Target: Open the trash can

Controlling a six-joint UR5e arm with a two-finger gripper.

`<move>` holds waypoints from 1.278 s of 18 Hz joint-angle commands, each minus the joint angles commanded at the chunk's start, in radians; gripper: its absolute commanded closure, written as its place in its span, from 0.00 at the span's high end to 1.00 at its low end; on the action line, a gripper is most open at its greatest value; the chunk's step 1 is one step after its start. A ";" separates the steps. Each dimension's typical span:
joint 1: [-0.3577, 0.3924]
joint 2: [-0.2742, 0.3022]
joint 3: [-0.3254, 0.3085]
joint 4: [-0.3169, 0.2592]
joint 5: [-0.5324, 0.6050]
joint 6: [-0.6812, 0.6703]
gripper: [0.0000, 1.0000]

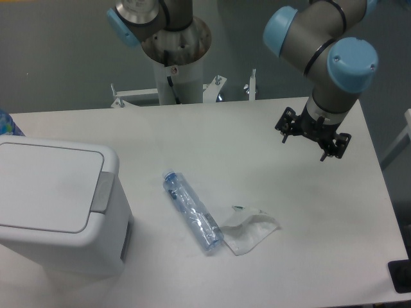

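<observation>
White tabletop (pixel 212 138) set against a grey wall, carrying the workspace of two arms. The trash can (pixel 54 205), a boxy white bin with its flat lid down, stands at the near left corner; its grey push tab (pixel 103 192) sits on the rim of the right-hand side, facing the middle of the tabletop. The pincer (pixel 313 136) hangs over the far right part of the tabletop, fingers spread apart and holding nothing. The trash can thus lies well apart from the pincer, to the left and nearer the camera, so the coming move probably calls for a long diagonal traverse toward the tab. Between them lie a crushed plastic bottle (pixel 191 210) and a clear wrapper (pixel 250 230), touching each other.
</observation>
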 joint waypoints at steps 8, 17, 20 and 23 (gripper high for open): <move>0.002 0.018 -0.008 -0.002 -0.011 0.002 1.00; -0.003 0.074 -0.020 -0.005 -0.165 -0.225 1.00; -0.011 0.077 -0.017 -0.002 -0.259 -0.278 1.00; -0.015 0.095 -0.008 -0.003 -0.368 -0.281 1.00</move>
